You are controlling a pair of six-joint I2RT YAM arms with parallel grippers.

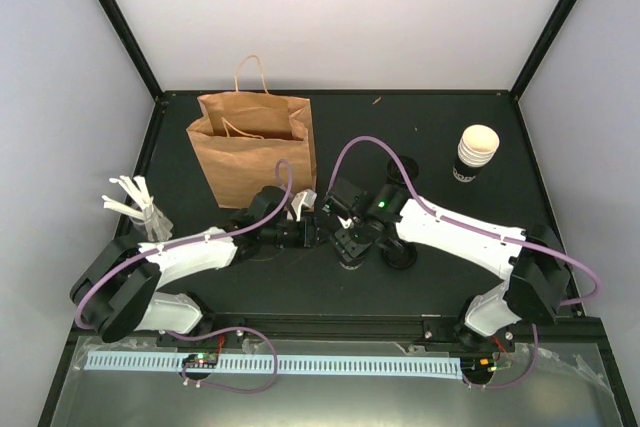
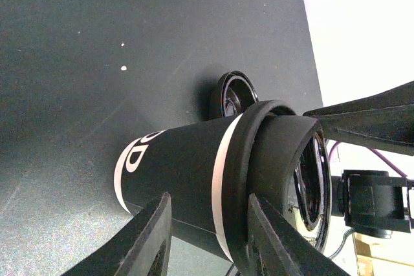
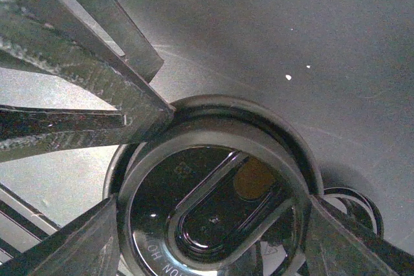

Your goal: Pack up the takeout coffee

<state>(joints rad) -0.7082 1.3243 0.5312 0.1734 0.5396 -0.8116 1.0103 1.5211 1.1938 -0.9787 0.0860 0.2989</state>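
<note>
Top external view: both arms meet mid-table, in front of the paper bag (image 1: pixel 250 147)
Takeout coffee (image 2: pixel 174 166): upright between the two grippers, apart from the bag; whether its base touches the table (image 1: pixel 430 117) I cannot tell
Left gripper (image 2: pixel 210 234): fingers open beside the cup, not gripping it
Right gripper (image 3: pixel 213 224): fingers spread wide, pressed against opposite sides of the lid (image 3: pixel 213 205) sitting on the cup
Step in hand: probably seating the lid
Next move: check that the lid is snapped on all round, let go of it, then carry the cup upright into the bag's open mouth
</note>
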